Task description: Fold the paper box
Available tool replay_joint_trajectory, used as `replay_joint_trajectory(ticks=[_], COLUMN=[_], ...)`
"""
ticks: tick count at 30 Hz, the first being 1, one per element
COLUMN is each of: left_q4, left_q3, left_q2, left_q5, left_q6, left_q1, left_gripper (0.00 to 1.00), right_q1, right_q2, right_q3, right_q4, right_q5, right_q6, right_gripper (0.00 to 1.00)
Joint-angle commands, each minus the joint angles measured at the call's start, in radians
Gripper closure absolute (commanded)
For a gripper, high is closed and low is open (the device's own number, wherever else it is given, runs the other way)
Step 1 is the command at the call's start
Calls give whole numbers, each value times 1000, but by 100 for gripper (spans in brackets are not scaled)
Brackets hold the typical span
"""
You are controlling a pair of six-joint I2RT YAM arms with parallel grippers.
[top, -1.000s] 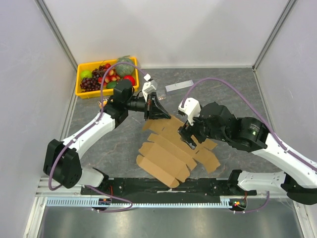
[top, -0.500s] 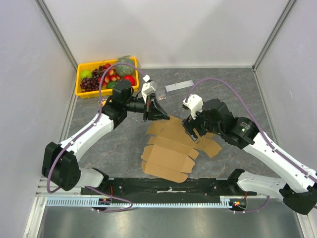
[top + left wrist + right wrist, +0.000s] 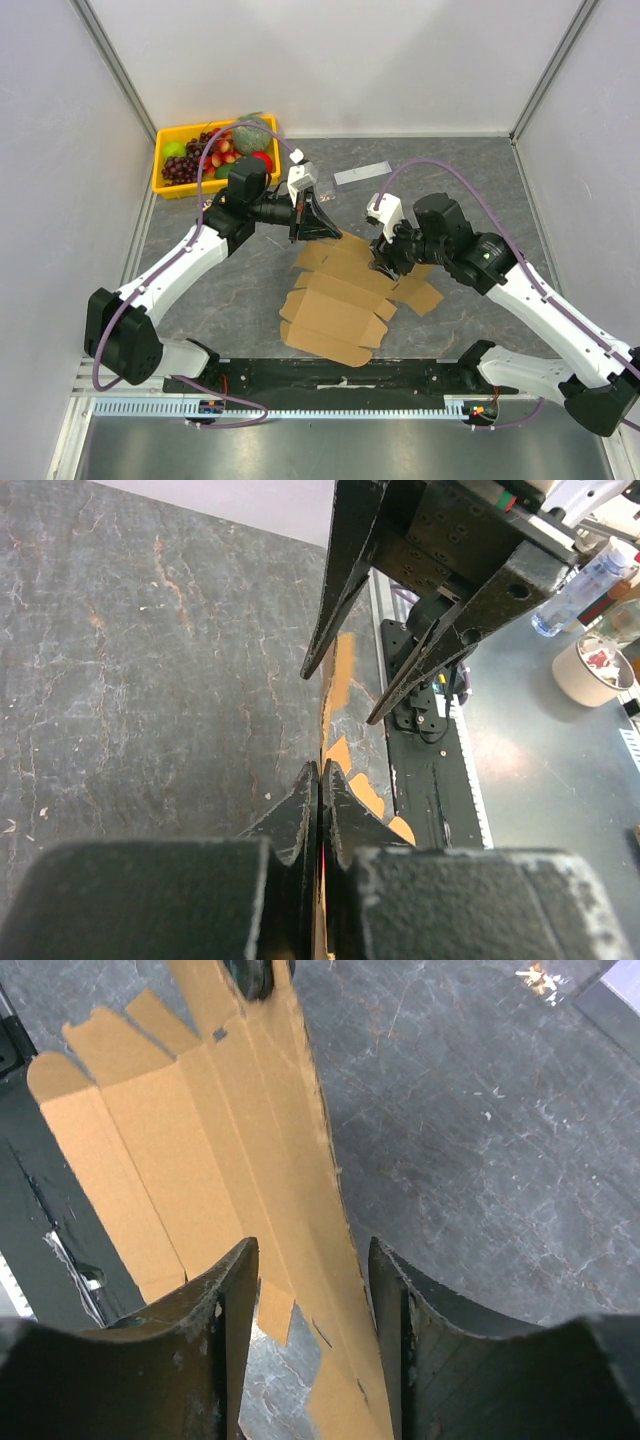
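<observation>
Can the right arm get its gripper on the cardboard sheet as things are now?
Likely yes: the right gripper is open and straddles an edge of the paper box, with nothing in between.

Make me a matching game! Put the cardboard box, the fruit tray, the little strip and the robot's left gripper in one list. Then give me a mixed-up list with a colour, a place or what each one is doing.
Things
A. paper box
B. fruit tray
C. flat strip
D. left gripper

Clues
1. yellow, in the far left corner
2. jaws shut on a thin cardboard edge
3. brown, in the middle of the scene
4. grey-white, lying on the far side of the box

Pairs: A-3, B-1, C-4, D-2
</observation>
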Motion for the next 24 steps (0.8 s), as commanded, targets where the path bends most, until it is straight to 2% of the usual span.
replay_joint_trajectory(ticks=[1, 7, 11, 14, 16, 18, 19, 20, 22, 24], left_q4=[-41, -47, -48, -51, -47, -38, -32, -19, 5, 19], left_q3=[53, 54, 50, 45, 42, 36, 28, 21, 2, -10], left_q2=[-24, -24, -30, -30, -25, -25, -27, -30, -39, -44], left_q5=[-26, -39, -62, -79, -89, -111, -132, -164, -291, -396], left_q6=[72, 78, 80, 80, 73, 60, 50, 35, -8, -34], left_q1=[-5, -2, -5, -5, -3, -3, -3, -3, -5, -5], left_gripper=[98, 98, 98, 98, 98, 91, 84, 75, 63, 59], right_q1=[-18, -26, -27, -29, -29, -29, -29, -29, -30, -29], right_q2=[-38, -41, -38, -41, -43, -43, -43, -43, -41, -32], right_q3=[-49, -59, -64, -72, -79, -84, -85, -89, -96, -99], right_q4=[44, 52, 62, 72, 84, 95, 102, 110, 116, 124], right_q5=[-63, -81, -90, -102, -106, -98, -81, -52, 17, 96], right_q6=[-13, -5, 11, 24, 36, 50, 59, 73, 93, 97], right_gripper=[48, 62, 78, 82, 88, 96, 100, 100, 100, 100])
